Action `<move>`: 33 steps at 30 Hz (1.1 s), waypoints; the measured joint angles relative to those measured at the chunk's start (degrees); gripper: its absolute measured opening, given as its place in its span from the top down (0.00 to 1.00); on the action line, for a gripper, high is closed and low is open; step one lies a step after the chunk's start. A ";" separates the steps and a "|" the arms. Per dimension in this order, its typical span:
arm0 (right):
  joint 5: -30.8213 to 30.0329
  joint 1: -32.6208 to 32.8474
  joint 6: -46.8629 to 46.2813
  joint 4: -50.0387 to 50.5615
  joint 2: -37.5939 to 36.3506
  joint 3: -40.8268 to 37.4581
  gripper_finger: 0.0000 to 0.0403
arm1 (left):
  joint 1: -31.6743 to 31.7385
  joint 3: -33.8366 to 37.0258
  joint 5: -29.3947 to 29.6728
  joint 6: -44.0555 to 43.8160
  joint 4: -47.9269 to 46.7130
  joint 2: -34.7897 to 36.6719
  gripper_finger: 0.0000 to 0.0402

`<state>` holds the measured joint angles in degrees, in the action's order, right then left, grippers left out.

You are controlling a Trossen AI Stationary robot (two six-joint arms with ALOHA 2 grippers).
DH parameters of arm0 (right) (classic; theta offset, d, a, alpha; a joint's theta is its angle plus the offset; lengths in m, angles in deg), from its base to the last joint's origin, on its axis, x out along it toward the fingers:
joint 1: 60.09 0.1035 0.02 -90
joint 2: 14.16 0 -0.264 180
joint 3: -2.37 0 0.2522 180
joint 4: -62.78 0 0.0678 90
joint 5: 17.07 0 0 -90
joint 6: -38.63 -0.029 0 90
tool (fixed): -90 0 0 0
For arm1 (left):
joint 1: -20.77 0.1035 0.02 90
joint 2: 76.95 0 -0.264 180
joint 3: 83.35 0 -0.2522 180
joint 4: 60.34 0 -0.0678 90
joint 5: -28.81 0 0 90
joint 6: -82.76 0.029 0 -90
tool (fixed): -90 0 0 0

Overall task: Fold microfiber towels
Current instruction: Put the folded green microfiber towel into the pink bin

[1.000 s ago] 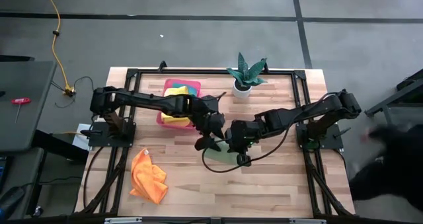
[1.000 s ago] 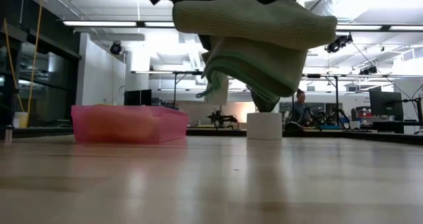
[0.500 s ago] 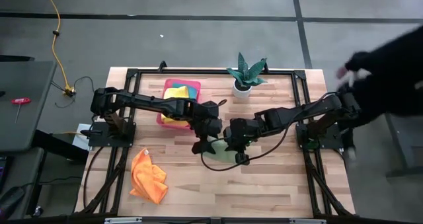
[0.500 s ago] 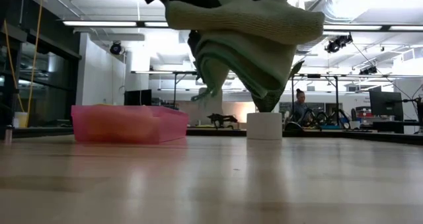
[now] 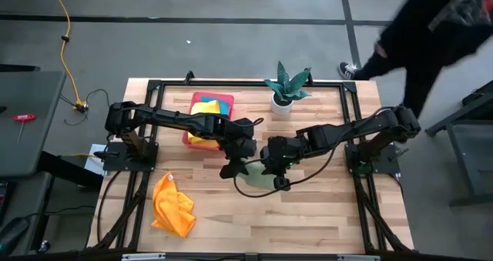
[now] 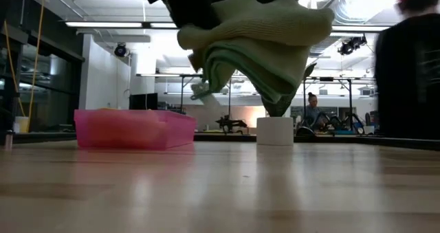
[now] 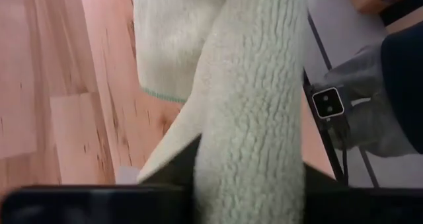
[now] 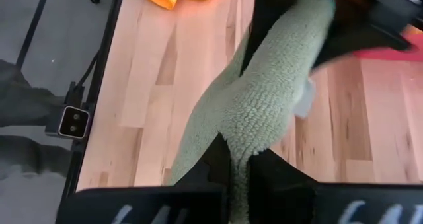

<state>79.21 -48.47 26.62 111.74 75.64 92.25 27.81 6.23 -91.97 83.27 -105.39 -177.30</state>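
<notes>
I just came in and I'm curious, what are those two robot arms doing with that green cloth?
Both arms hold the light green towel up above the middle of the table. The right hand pinches it and the left hand has closed on it too. An orange towel lies crumpled nearby, and more towels sit in the pink tray.

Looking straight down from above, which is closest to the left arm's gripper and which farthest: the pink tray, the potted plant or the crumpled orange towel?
Measured from the left gripper, mid-table, in the high view:
1. The pink tray, just behind it on the left arm's side.
2. The orange towel, toward the front left corner.
3. The potted plant, at the back edge, right of the tray.
The towel and plant are fairly close in distance.
</notes>
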 joint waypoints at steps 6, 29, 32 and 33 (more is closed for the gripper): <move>-0.51 -0.20 -0.15 0.37 0.00 0.00 0.99 | 0.71 -0.07 0.40 -1.71 -3.08 0.90 0.95; -7.42 -4.89 -4.64 12.34 -4.40 0.02 0.53 | 15.49 -0.02 11.62 -3.42 -27.72 21.26 0.99; -8.60 -5.77 -4.66 13.14 -5.92 0.02 0.53 | 21.72 0.03 12.77 -4.70 -28.31 23.48 0.99; -9.18 -6.04 -4.64 13.38 -6.36 0.02 0.53 | 23.91 -0.02 12.80 -5.83 -27.71 23.78 0.99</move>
<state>70.03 -54.51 21.98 125.12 69.28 92.27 51.72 6.21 -79.16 77.44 -133.11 -153.52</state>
